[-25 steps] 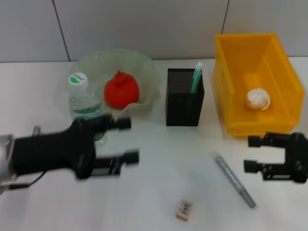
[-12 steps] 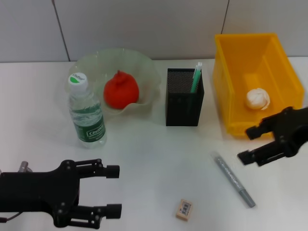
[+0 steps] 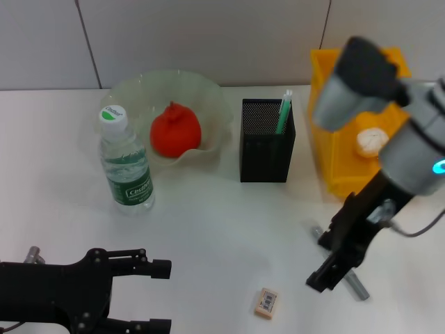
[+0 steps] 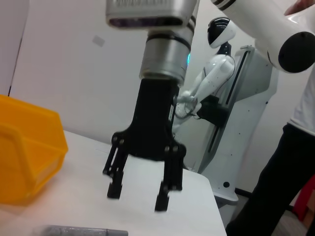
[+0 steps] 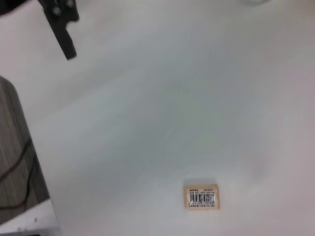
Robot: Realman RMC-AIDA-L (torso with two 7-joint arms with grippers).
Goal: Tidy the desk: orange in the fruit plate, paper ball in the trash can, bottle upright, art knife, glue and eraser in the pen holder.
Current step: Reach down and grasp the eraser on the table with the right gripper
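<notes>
Right gripper hangs fingers-down and spread, holding nothing, directly above the art knife lying flat on the desk. Eraser lies just beside it, toward the left gripper, which is parked open at the near edge.

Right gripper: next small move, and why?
Probably move the right gripper, jaws open, over to the eraser lying on the table and lower it there, then close. The orange, paper ball and bottle already look sorted; knife and eraser remain outside the pen holder. The left gripper sits open near the front edge.
</notes>
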